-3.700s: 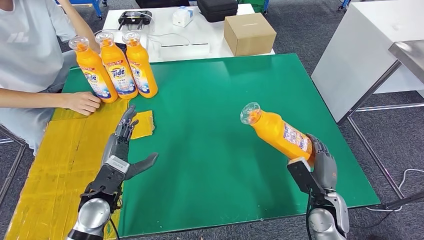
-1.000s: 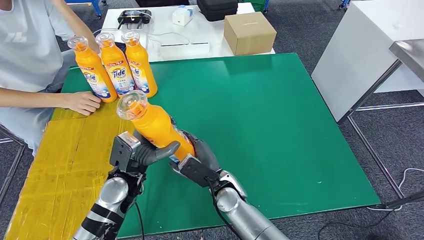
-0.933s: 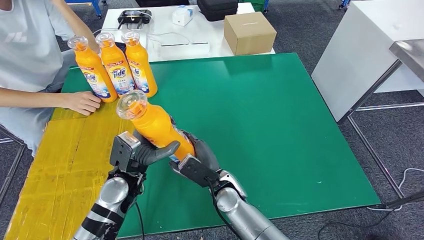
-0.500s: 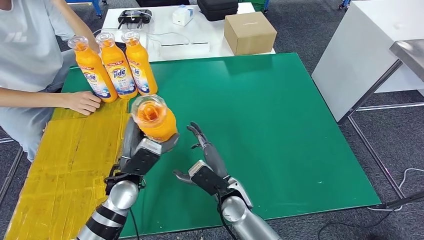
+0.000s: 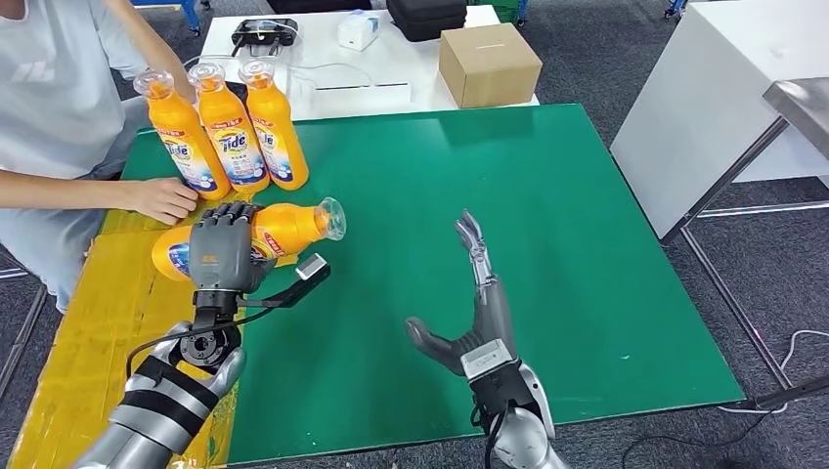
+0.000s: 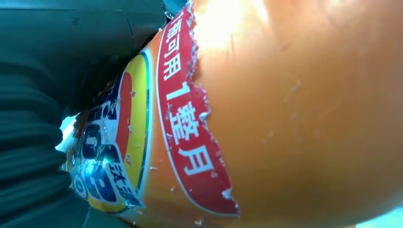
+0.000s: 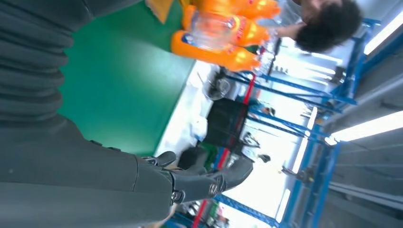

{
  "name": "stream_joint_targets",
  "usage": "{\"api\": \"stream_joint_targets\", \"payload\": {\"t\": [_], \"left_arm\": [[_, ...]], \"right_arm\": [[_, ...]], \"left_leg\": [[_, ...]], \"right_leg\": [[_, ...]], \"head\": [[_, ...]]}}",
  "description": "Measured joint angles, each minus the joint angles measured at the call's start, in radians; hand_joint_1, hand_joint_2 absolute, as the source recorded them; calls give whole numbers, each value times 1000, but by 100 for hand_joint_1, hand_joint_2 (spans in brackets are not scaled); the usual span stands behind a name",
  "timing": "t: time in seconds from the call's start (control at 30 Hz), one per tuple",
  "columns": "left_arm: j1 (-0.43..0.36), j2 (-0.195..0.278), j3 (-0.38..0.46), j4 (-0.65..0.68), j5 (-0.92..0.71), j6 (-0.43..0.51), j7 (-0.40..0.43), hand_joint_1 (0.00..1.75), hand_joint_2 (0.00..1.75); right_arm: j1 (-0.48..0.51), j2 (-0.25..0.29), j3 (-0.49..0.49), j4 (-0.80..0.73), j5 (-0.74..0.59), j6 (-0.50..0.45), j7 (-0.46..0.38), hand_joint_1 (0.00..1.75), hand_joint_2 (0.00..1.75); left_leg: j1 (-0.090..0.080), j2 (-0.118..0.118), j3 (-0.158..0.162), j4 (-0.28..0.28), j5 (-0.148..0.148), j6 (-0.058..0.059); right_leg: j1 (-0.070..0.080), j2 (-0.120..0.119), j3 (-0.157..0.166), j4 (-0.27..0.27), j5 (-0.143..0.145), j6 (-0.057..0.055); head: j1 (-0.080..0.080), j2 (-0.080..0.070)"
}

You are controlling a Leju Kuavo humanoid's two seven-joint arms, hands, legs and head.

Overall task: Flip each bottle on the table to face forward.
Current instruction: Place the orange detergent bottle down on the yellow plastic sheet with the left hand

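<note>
Near the left edge of the green counter [image 5: 547, 244], in the head view, the left hand [image 5: 223, 256] grips an orange bottle [image 5: 283, 228] around its middle. The bottle lies on its side in the air, cap toward the counter's middle and base toward the person's hand [image 5: 161, 200] resting on the yellow strip [image 5: 108, 322]. Three bottles [image 5: 227, 127] stand upright in a row just beyond, labels facing the robot. The right hand [image 5: 479, 313] hovers over the counter with its fingers [image 5: 471, 237] spread and nothing in them.

I judge the step to be the turning of this fourth bottle. Next it wants setting down on its side beside the row without knocking the nearest one.

In the left wrist view, the bottle [image 6: 285, 118] is pressed against the hand, and its red and blue label with torn edges is plain.

In the right wrist view, the right hand's fingers [image 7: 209, 183] stretch out holding nothing, with the orange bottles far off.

A second ago both hands held the bottle tilted. Half a second ago the right had let go and the cap pointed up. Now the bottle is horizontal and the right hand well apart.
</note>
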Motion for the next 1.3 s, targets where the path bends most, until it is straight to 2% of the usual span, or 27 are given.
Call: {"api": "stream_joint_targets", "payload": {"t": [0.03,0.17,0.33,0.53,0.67,0.73,0.8,0.87,1.3], "left_arm": [[-9,13,-14,13,0,-26,22,175,175],[-50,57,-58,93,0,-144,73,175,175],[-96,78,-65,227,0,-229,66,175,175],[-131,72,-42,343,0,-257,57,175,175],[-150,68,-31,419,0,-241,90,175,175],[-159,66,-29,464,0,-237,103,112,175],[-165,65,-22,507,0,-226,106,24,175],[-171,62,-8,540,0,-206,95,0,175],[-171,8,160,600,23,-114,-59,0,175]], "right_arm": [[5,-2,-2,-15,3,-4,-4,0,175],[40,-13,-17,-91,5,-34,-23,0,175],[58,-22,-40,-168,2,-56,-36,0,175],[57,-23,-48,-202,1,-65,-36,0,175],[47,-23,-49,-202,-8,-65,-36,0,175],[37,-23,-49,-202,-10,-64,-33,0,175],[29,-24,-49,-201,-12,-63,-28,0,175],[24,-25,-47,-200,-12,-62,-25,0,175],[24,-43,-40,-189,-10,-62,-15,0,175]], "left_leg": [[0,0,0,0,0,0],[0,1,0,0,0,0],[0,0,-1,0,0,0],[0,0,-1,0,0,-1],[0,0,-1,0,0,-1],[0,0,-1,0,0,-1],[0,0,-1,0,0,-1],[0,0,-1,0,0,-1],[0,-1,1,0,1,-1]], "right_leg": [[0,0,0,0,0,0],[0,0,0,0,0,0],[0,0,0,0,0,0],[0,0,0,0,0,0],[0,0,0,0,0,0],[0,0,0,0,0,0],[0,0,0,0,0,0],[0,0,0,0,0,0],[0,-1,3,0,0,0]], "head": [[0,0],[0,0],[0,0],[0,0],[0,0],[0,0],[0,0],[0,0],[0,0]]}}
